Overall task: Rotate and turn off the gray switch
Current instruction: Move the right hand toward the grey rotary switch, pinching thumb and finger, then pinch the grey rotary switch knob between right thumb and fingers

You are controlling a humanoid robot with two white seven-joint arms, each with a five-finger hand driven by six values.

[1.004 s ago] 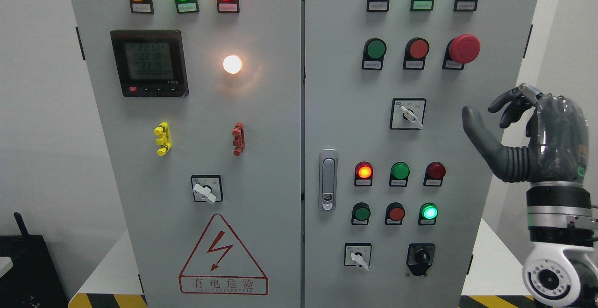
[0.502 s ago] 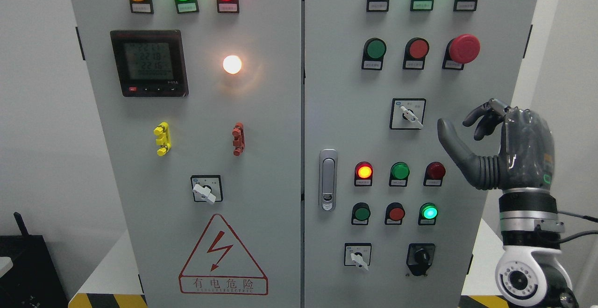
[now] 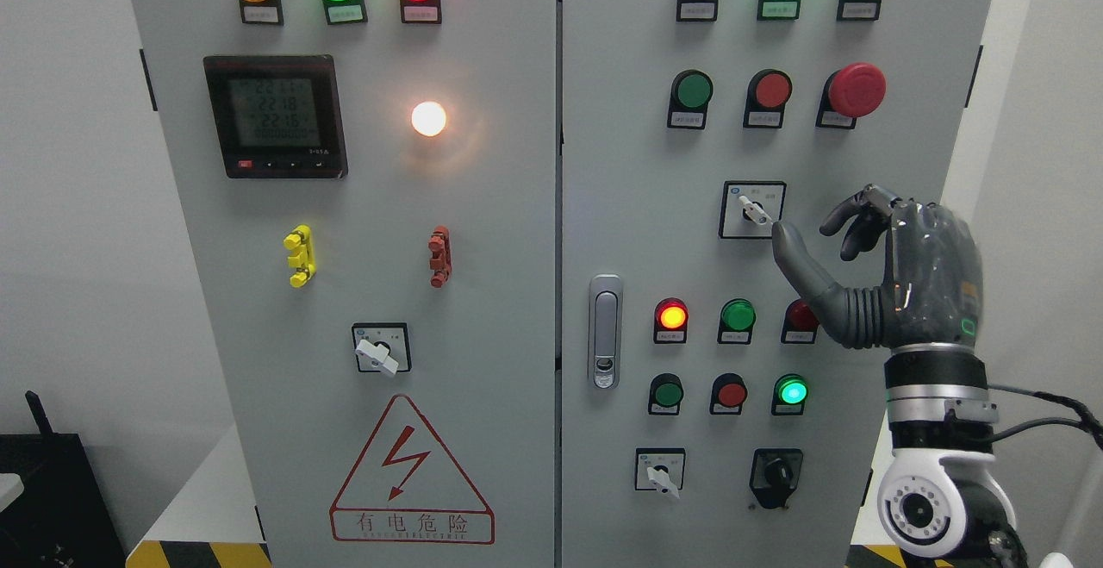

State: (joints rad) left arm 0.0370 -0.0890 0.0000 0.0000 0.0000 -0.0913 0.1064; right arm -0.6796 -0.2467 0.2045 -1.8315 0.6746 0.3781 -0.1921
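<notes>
A grey rotary switch sits in a black-framed square plate on the cabinet's right door, its white lever pointing down to the right. My right hand is raised just right of it, thumb stretched out and the other fingers loosely curled, holding nothing. The thumb tip is right at the lever's lower end; I cannot tell whether they touch. The thumb covers part of a dark red lamp. My left hand is not in view.
Two similar grey switches are on the cabinet, one on the left door and one at the lower right, beside a black knob. A red mushroom button is above the hand, a door handle to the left.
My right hand has moved left and down from beside the cabinet's right edge to the grey switch, keeping the same hand shape. The switch lever has not turned.
</notes>
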